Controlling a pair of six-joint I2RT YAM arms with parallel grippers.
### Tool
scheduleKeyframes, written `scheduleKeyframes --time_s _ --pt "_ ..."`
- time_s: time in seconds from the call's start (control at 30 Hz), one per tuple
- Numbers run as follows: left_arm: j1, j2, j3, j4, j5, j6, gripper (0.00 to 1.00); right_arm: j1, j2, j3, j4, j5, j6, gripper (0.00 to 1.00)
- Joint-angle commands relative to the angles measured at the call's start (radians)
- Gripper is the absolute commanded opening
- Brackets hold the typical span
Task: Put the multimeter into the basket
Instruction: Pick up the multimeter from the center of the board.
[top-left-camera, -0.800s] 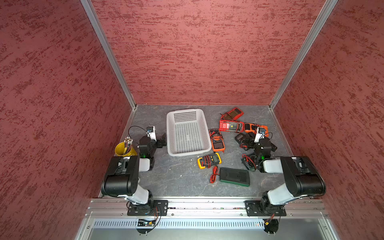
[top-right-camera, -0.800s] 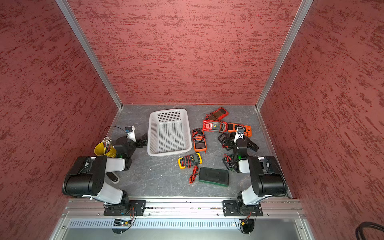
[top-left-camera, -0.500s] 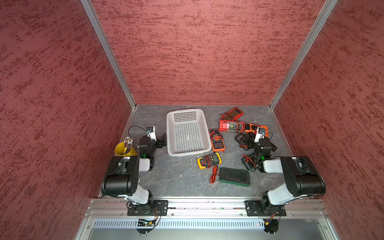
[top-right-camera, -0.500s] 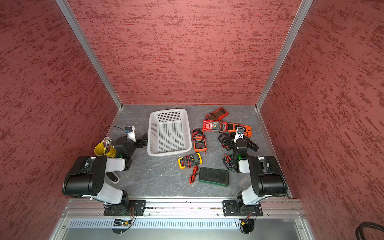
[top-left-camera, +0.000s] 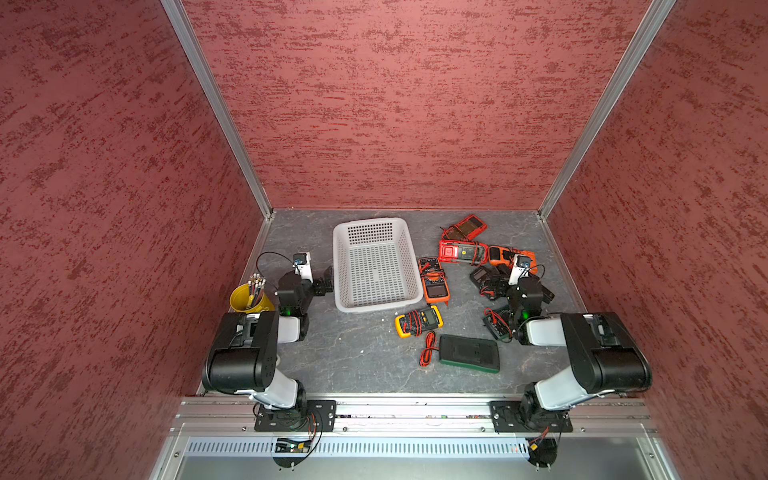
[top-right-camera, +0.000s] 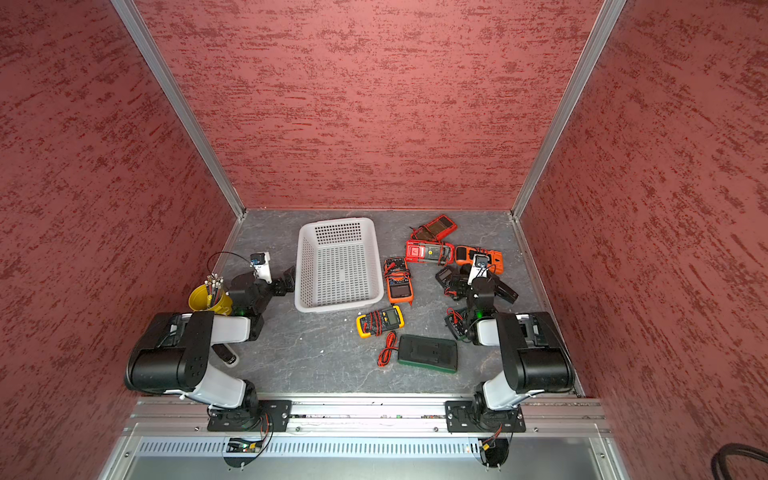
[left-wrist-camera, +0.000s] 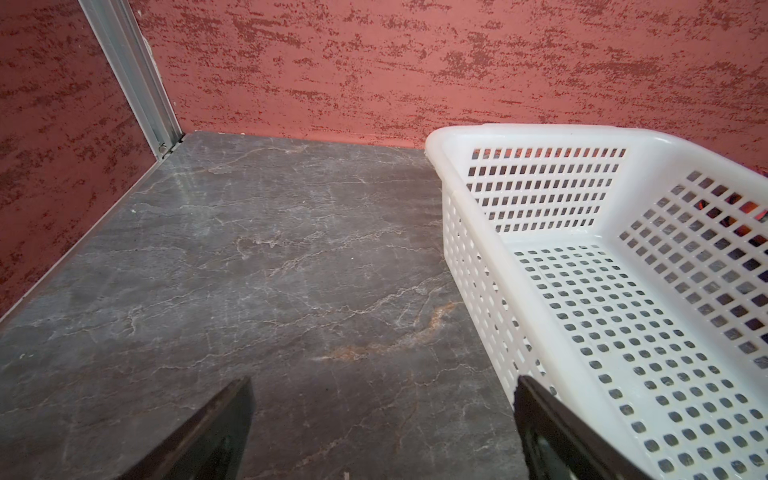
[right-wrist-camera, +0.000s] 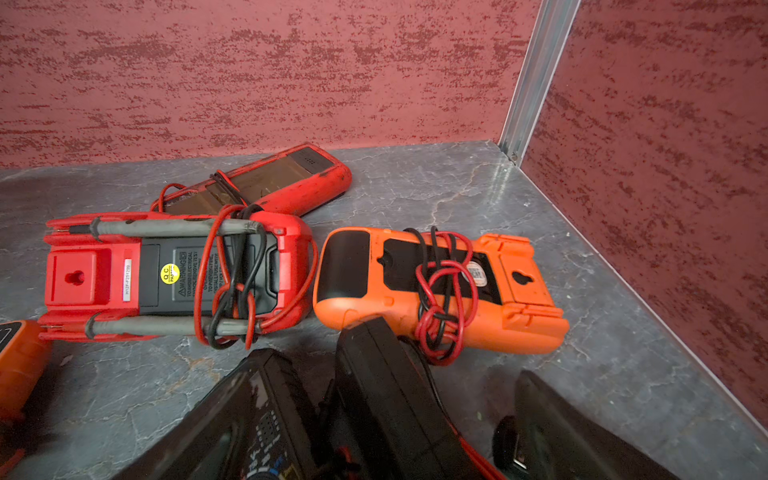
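**First pick still to be made**

The white perforated plastic basket (top-left-camera: 341, 274) stands empty mid-table, towards the far edge. Near the right edge the right gripper (right-wrist-camera: 451, 361), jaws spread and holding nothing, hovers over a black multimeter (right-wrist-camera: 257, 415), beside the face-down orange multimeter (right-wrist-camera: 390, 309) (leads wound round it). The left gripper (left-wrist-camera: 382, 386) gapes idle beside the basket. The next move, I judge, is to descend and clench on one body, clear of the leads.

This is a robotics lab test cell: red textured wall panels (top-left-camera: 374, 104) joined by bare aluminium corner profiles (top-left-camera: 216, 108) box in a grey marbled tabletop (top-left-camera: 357, 353). Two black-and-white robot arms (top-left-camera: 245, 353) are bolted to a slotted aluminium rail (top-left-camera: 415, 409) at its front edge.
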Motion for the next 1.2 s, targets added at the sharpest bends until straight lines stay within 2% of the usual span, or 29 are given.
scheduleKeyframes --time_s 0.0,0.07,0.2,0.33,0.47,0.67,0.8,0.93,1.1,1.17 --pt "0.007 -0.006 0.014 0.014 0.024 -0.006 1.0 0.006 -0.005 0.018 0.01 -0.004 0.0 0.99" --pt "0.008 -0.013 0.018 -0.001 0.014 -0.012 1.0 0.006 -0.02 0.025 -0.012 -0.002 0.0 0.99" --pt "0.033 -0.072 0.088 -0.18 0.021 -0.038 1.0 0.006 -0.083 0.03 -0.087 -0.027 -0.013 0.99" --pt "0.041 -0.134 0.117 -0.282 0.026 -0.053 1.0 0.006 -0.233 0.035 -0.209 0.014 -0.01 0.99" --pt "0.041 -0.218 0.119 -0.377 -0.001 -0.105 1.0 0.006 -0.369 0.087 -0.425 0.089 0.04 0.99" --pt "0.02 -0.374 0.19 -0.626 -0.021 -0.2 1.0 0.008 -0.493 0.204 -0.743 0.14 0.144 0.99" --pt "-0.084 -0.487 0.265 -0.787 -0.056 -0.157 1.0 0.008 -0.526 0.292 -0.954 0.182 0.252 0.99" --pt "-0.215 -0.531 0.373 -0.98 -0.074 -0.131 1.0 0.007 -0.52 0.39 -1.171 0.176 0.35 0.99" --pt "-0.461 -0.5 0.468 -1.086 -0.063 -0.08 1.0 0.008 -0.486 0.468 -1.324 0.163 0.404 0.99" --pt "-0.572 -0.451 0.506 -1.106 -0.021 -0.041 1.0 0.007 -0.461 0.504 -1.359 0.143 0.409 0.99"
